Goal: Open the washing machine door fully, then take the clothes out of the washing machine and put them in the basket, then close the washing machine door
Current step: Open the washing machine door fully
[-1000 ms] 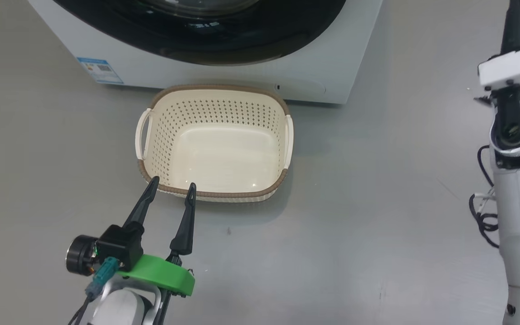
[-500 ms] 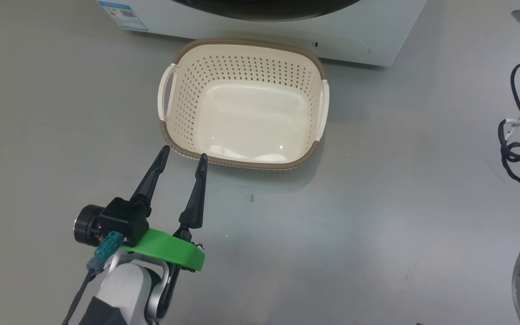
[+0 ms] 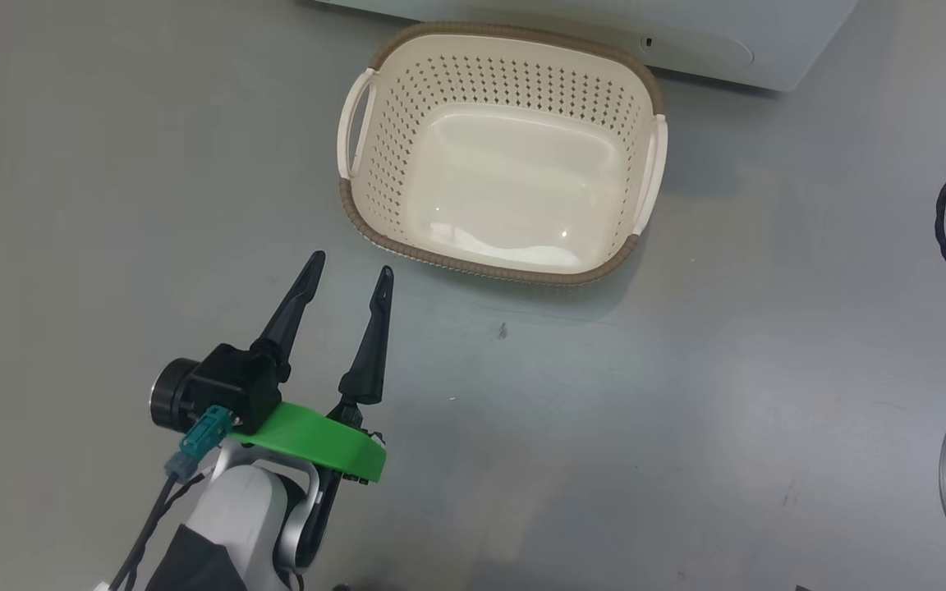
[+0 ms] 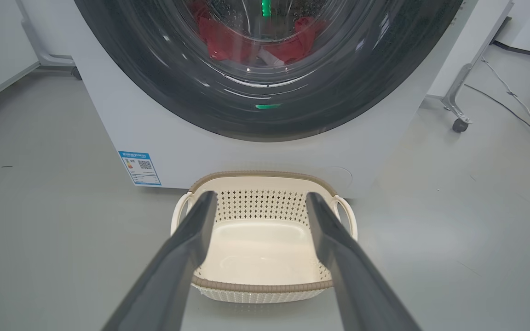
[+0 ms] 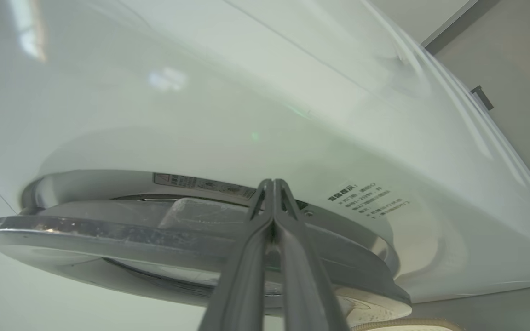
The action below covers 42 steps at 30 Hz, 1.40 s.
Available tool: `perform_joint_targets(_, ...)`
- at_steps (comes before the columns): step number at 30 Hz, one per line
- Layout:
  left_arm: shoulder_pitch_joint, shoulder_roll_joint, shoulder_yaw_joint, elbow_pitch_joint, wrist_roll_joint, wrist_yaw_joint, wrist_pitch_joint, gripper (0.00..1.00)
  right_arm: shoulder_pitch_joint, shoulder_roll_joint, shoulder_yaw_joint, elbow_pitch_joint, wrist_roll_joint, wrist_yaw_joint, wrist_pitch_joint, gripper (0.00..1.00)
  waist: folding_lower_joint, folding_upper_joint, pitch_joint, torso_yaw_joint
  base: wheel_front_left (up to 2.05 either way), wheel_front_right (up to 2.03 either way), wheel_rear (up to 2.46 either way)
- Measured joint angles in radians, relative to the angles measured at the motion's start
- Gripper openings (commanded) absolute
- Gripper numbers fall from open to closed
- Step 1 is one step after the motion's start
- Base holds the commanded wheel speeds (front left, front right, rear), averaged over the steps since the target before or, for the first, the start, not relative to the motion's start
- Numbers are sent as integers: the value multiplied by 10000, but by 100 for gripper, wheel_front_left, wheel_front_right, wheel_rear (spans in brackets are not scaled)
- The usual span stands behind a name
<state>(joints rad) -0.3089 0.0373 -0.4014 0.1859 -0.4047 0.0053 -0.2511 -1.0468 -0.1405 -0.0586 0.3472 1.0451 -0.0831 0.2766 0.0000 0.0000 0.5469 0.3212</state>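
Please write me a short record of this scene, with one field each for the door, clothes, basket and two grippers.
washing machine door: not swung open
clothes: red, inside, seen through the door glass
basket: empty, just in front of the washing machine
left gripper: open, holding nothing, short of the basket
right gripper: shut, tips by the door's edge

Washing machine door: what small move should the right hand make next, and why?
Probably ease the shut right hand forward so its tips hook behind the rim of the washing machine door, ready to pull it outward. The tips point at the gap between that rim and the washing machine. The clothes lie behind the glass, and the basket is empty.
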Motion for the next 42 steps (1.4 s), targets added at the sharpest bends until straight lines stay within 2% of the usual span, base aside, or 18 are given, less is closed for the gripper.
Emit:
perform_joint_targets(9,-95,-36,-165,123,-92,88,-10,100,-530,23,-328,616,732,-73,596,0,0,0,199,278,0,0,0)
perform_joint_targets(26,-203,-52,-303,249,-435,249,-10,100,-1493,25,-307,1383,1413,-167,1818,0,0,0,349,437,0,0,0)
perform_joint_targets(42,-315,-77,-382,257,-527,263,-10,100,-1909,46,-1250,2171,2817,-345,2794,0,0,0,368,510,0,0,0)
